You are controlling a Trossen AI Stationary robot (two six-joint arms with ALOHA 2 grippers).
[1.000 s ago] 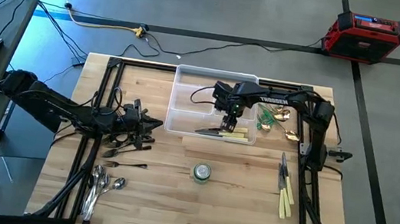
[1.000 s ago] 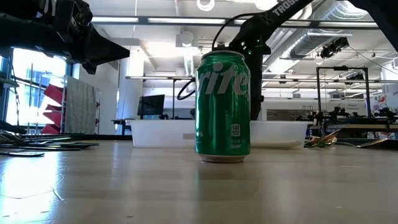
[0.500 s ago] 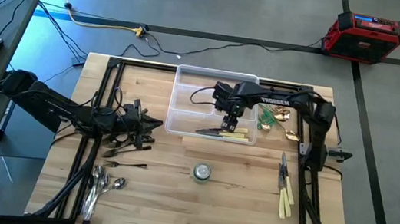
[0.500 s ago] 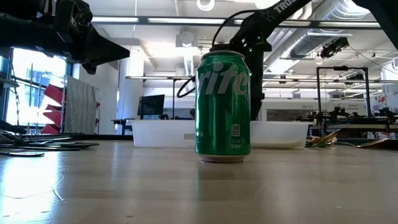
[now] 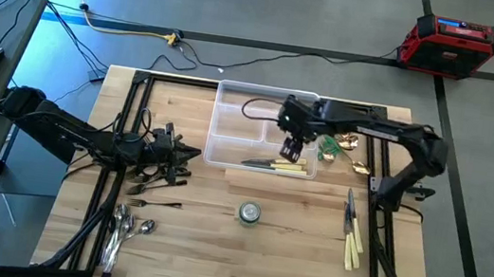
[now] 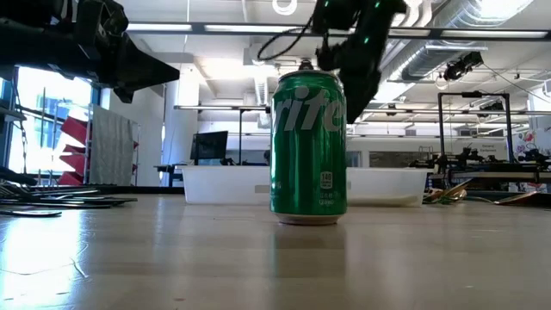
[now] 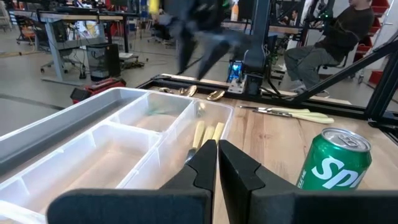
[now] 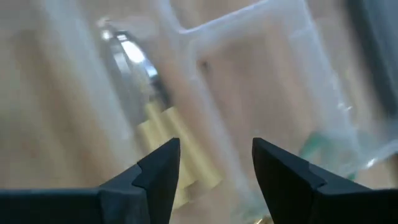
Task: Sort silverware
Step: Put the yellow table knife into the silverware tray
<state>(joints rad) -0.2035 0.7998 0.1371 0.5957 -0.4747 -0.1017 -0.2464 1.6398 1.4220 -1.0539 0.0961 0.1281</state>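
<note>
1. Spoons (image 5: 125, 228) and dark forks (image 5: 150, 183) wait beside the parked left gripper (image 5: 190, 153), its fingers closed on nothing.
2. Cream-handled knives (image 5: 289, 166) lie in the tray (image 5: 233, 98); the right gripper (image 5: 289, 150) hovers above, jaws apart and empty, likely having delivered one.

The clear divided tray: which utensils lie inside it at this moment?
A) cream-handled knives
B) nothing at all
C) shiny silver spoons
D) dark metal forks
A: the high view shows cream-handled knives lying in the tray, in the compartment along its near edge, while the forks and spoons lie out on the table's left side.
</note>
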